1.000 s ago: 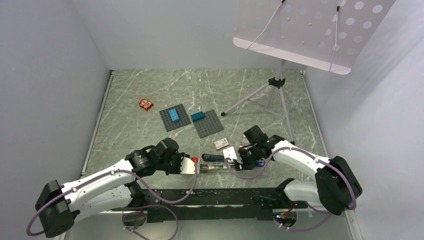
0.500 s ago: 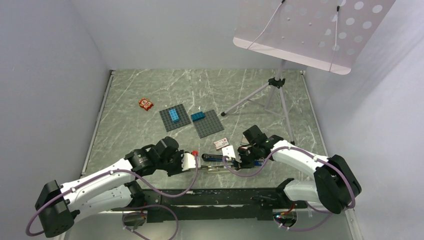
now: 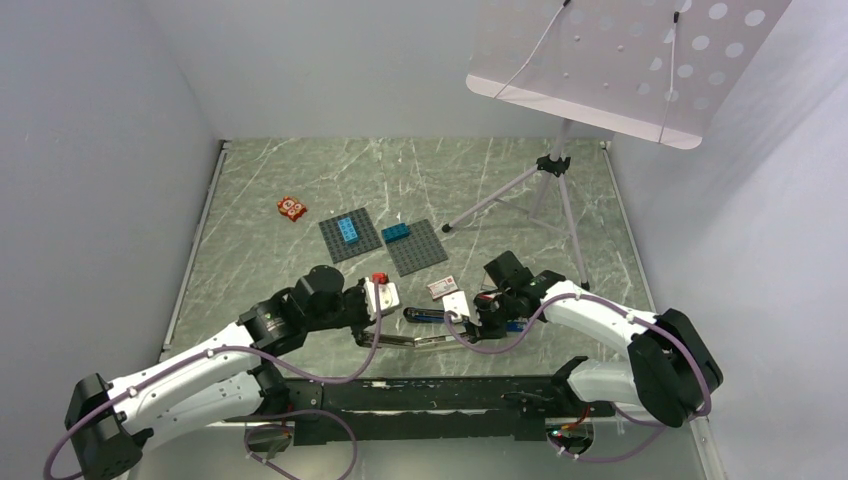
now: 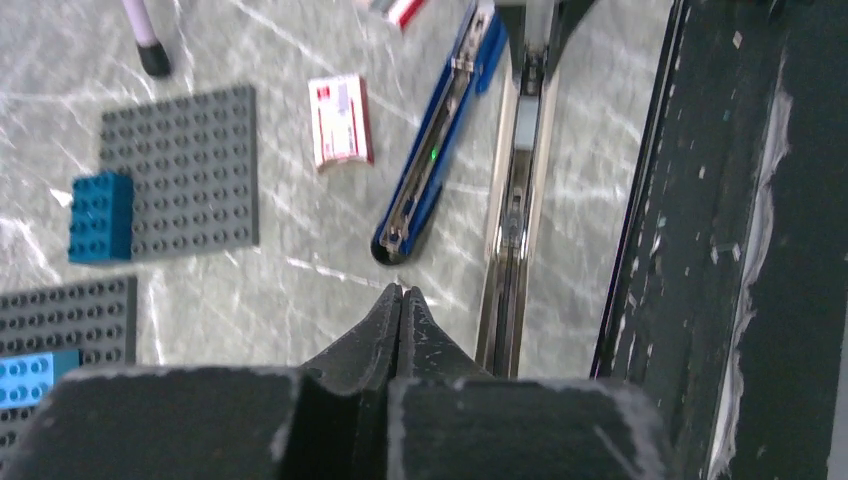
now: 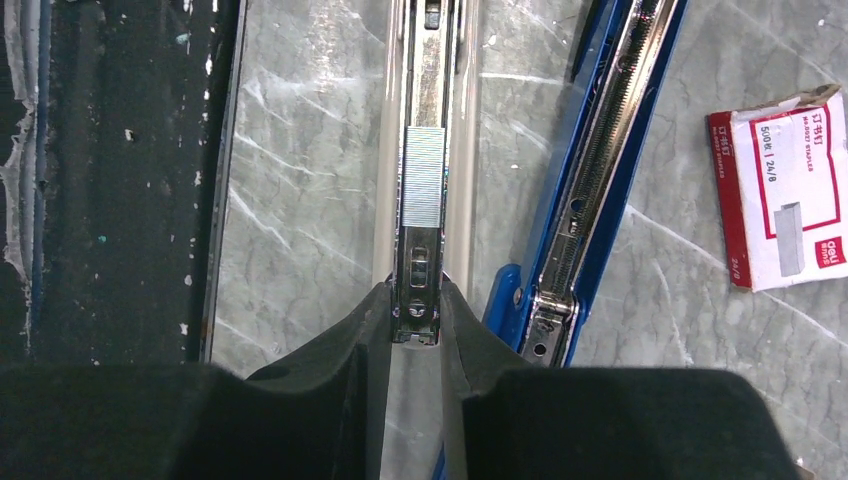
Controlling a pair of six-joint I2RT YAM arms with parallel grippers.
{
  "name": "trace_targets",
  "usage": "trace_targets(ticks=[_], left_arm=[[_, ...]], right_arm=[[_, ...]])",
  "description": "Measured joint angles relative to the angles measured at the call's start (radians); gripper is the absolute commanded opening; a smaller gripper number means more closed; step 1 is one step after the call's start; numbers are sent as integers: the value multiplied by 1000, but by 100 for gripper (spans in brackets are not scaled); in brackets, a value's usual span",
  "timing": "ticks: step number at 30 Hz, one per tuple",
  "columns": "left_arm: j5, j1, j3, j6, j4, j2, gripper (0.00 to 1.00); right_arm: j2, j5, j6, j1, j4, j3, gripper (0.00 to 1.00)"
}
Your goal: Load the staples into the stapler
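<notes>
Silver staples (image 5: 423, 178) just beyond right fingers (image 5: 362, 345)

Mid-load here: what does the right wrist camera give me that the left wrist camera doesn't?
Right wrist only: the staple strip seen sharply, lying in the silver magazine rail just ahead of the right gripper, which clamps that rail. The left wrist shows only a pale blur there.
Left wrist only: the left gripper, shut on nothing, a grey baseplate carrying a blue brick, and a tripod foot.
Both: the rail, the opened blue stapler arm beside it, and the red-printed staples box.
</notes>
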Motion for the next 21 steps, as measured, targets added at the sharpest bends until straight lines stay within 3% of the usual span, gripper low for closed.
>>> trace_targets(ticks=[9, 13, 16, 18, 21], left_arm=[[4, -8, -24, -71, 158, -11, 1], [-60, -10, -59, -100, 166, -98, 30], [-123, -10, -103, -156, 170, -200, 67], [-174, -10, -132, -243, 169, -256, 85], [-252, -10, -160, -402, 138, -307, 94]], right_arm=[[17, -18, 11, 2, 1, 3, 6], [23, -18, 11, 2, 0, 6, 6], [26, -18, 11, 2, 0, 8, 6], [26, -17, 11, 2, 0, 9, 6], [27, -16, 12, 2, -1, 10, 7]])
